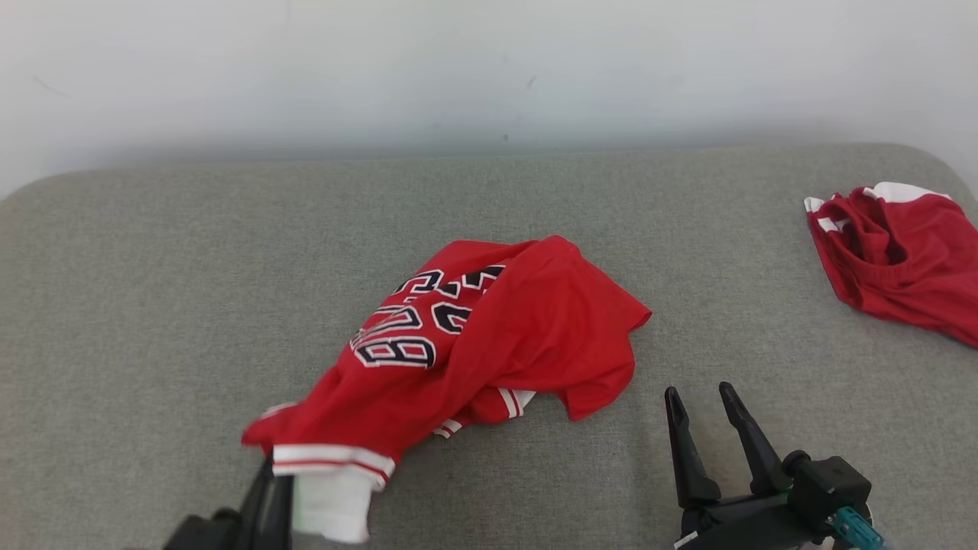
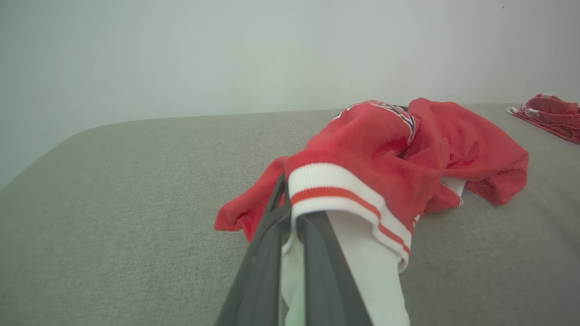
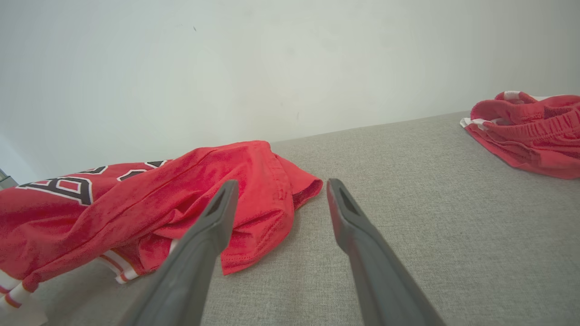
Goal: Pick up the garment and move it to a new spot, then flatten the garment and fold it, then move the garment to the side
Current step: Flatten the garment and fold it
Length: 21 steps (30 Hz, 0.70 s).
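The garment [image 1: 489, 336] is a crumpled red jersey with dark and white lettering and white-and-red striped trim, lying mid-surface on the grey cushion. My left gripper [image 1: 284, 477] at the lower left is shut on the garment's striped trim edge, and white fabric hangs down over its fingers [image 2: 312, 253]. In the left wrist view the garment [image 2: 408, 149] bunches up just beyond the closed fingertips. My right gripper [image 1: 697, 397] stands open just right of the garment's near corner, holding nothing. In the right wrist view its fingers [image 3: 213, 222] frame the garment's hem [image 3: 253, 199].
A second red garment with white trim [image 1: 901, 256] lies bunched at the far right edge of the cushion [image 1: 153, 305], also in the right wrist view [image 3: 530, 131]. A pale wall rises behind the cushion's back edge. Bare grey fabric spreads to the left and between the two garments.
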### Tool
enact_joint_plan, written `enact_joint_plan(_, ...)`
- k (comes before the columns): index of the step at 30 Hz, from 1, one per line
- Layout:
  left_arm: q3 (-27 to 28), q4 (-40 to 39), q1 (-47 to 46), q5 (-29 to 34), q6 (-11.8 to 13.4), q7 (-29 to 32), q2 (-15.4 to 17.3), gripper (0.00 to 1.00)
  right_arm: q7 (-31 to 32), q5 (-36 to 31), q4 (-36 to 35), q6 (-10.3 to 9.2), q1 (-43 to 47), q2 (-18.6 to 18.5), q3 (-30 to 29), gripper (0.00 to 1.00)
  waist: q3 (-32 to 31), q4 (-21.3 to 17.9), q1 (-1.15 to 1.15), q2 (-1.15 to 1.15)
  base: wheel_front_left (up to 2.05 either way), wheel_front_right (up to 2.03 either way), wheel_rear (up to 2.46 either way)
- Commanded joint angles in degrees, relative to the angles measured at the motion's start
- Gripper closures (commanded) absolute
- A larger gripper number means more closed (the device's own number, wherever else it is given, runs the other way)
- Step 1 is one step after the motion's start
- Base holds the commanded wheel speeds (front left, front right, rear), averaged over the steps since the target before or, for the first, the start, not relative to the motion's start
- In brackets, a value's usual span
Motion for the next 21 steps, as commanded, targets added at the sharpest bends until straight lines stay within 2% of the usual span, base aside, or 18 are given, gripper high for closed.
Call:
enact_joint_plan(1,-0.5,0.24,1.34,-0.07,0.01,0.59,-0.06,1.0,-0.05,0.19,0.05,-0.11,0.15,0.07,-0.1,0.0,0.49,-0.5,0.0,0.0,0.0,0.0,0.0)
enact_joint_plan(7,-1.1,3.67,2.09,-2.56,0.01,-0.58,-1.86,1.0,-0.05,0.07,0.57,-0.11,-0.19,0.07,0.1,0.0,0.48,-1.65,0.0,0.0,0.0,0.0,0.0)
enact_joint_plan(16,-2.43,13.66,-3.82,-3.06,-1.09,-4.04,-1.49,1.0,-0.05,-0.36,1.03,-0.11,0.31,0.08,-0.06,0.0,-1.02,-1.87,0.0,0.0,0.0,0.0,0.0)
enact_joint_plan(21,-5.23,18.25,-7.6,-2.34,-1.66,-4.48,-1.68,1.0,-0.05,-0.46,1.26,-0.11,0.17,0.08,0.47,0.0,-1.41,-1.77,0.0,0.0,0.0,0.0,0.0)
